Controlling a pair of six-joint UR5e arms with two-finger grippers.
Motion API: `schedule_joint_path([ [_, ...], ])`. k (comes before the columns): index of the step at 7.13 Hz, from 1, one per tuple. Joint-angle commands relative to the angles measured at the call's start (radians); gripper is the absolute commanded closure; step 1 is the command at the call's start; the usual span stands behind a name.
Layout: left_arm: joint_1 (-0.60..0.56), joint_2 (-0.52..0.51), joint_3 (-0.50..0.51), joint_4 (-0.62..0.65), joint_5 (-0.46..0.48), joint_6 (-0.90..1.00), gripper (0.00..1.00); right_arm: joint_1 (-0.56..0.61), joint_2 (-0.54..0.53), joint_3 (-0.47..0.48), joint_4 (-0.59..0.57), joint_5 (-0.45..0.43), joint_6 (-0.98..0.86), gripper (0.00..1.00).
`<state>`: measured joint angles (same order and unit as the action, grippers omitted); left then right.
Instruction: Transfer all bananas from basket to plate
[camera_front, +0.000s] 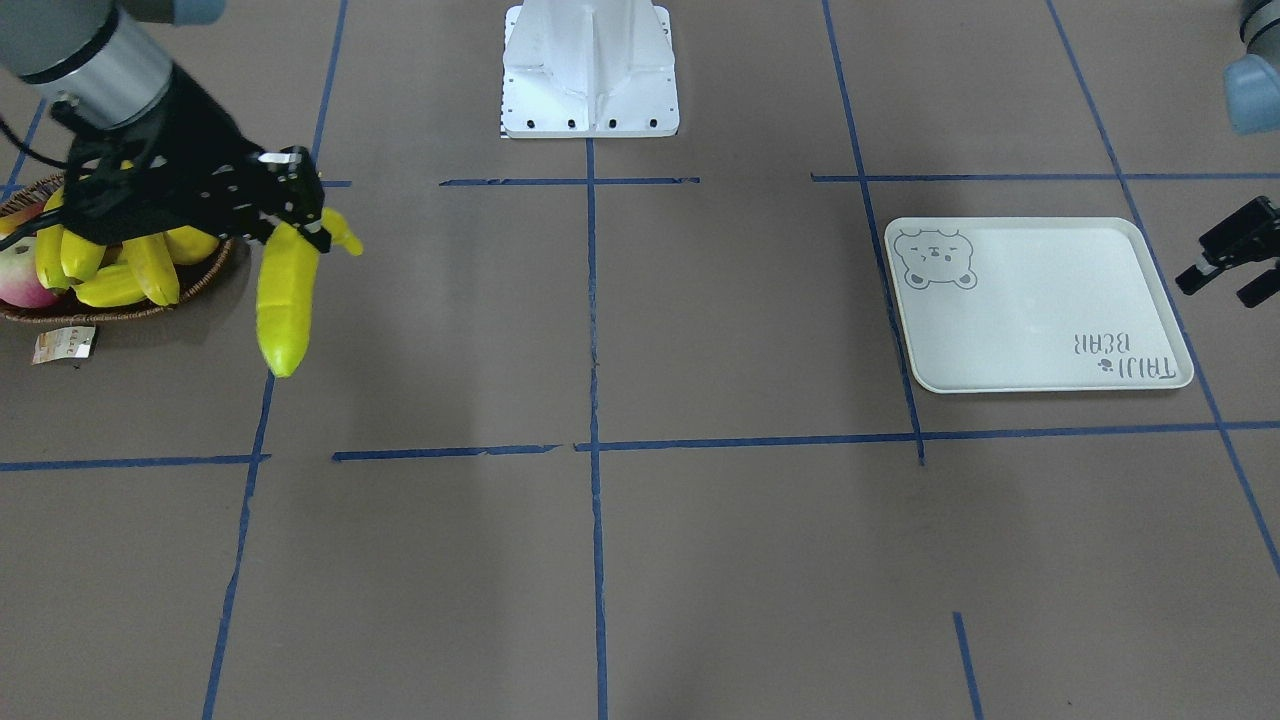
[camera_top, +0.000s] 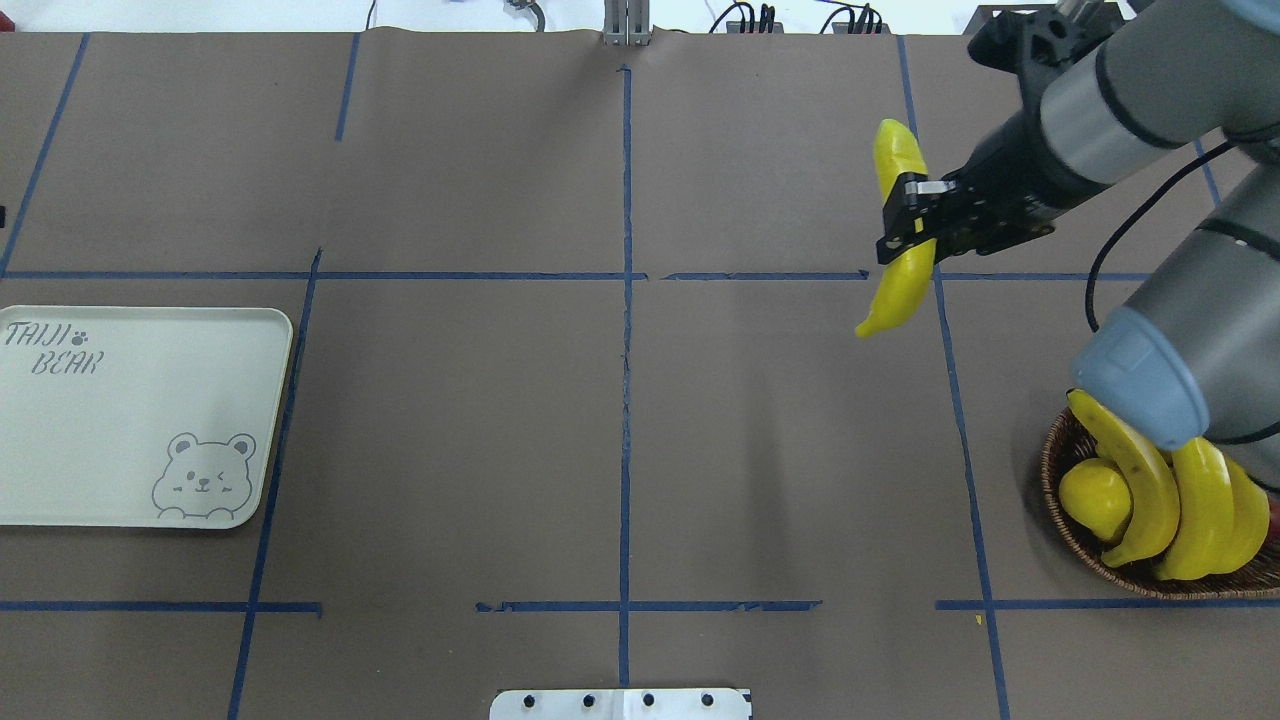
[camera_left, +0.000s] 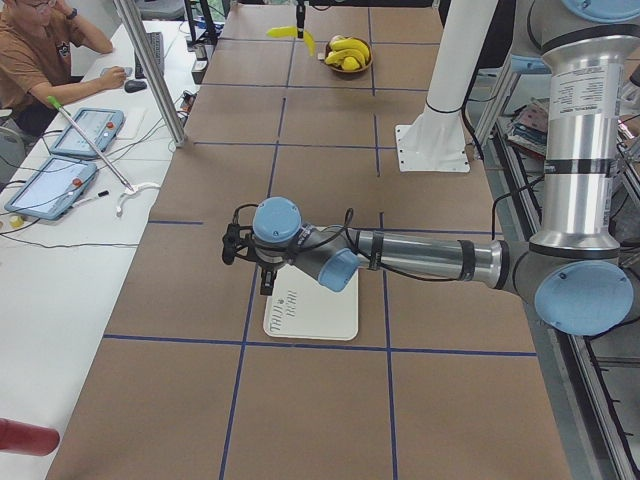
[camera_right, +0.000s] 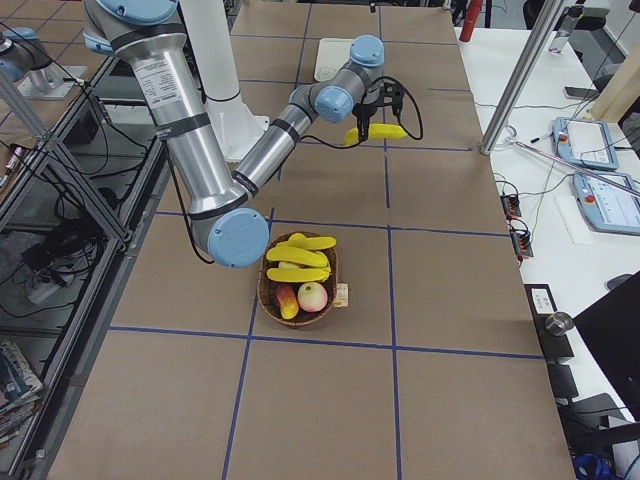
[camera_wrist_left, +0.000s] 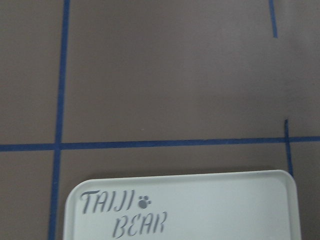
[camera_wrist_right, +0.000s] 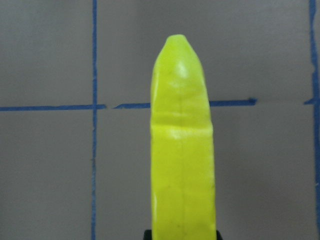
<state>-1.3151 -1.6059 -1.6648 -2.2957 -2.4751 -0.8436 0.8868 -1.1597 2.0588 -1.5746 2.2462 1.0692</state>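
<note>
Right claw is clamped on one banana, up off the worktop in the overhead view's upper right, clear of the basket at lower right where three more bananas wait. Plate at far left is bare, with the left claw spread empty beside it, so nothing's delivered yet.

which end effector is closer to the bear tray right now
Left. The left end effector hovers just beside the bear tray, open and empty. The right end effector is far off on the basket's side, gripping a banana.
</note>
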Motion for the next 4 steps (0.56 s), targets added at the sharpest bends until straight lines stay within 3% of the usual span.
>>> schedule_joint_path([
  [1, 0.179, -0.133, -0.01, -0.175, 0.126, -0.415, 0.01, -0.18, 0.044, 0.024, 0.088, -0.161, 0.237, 0.97],
  [2, 0.268, -0.205, -0.009, -0.244, 0.189, -0.606, 0.01, -0.234, 0.058, 0.024, 0.134, -0.193, 0.3, 0.97],
  [4, 0.37, -0.316, -0.015, -0.3, 0.206, -0.843, 0.01, -0.296, 0.068, 0.018, 0.224, -0.192, 0.319, 0.97],
])
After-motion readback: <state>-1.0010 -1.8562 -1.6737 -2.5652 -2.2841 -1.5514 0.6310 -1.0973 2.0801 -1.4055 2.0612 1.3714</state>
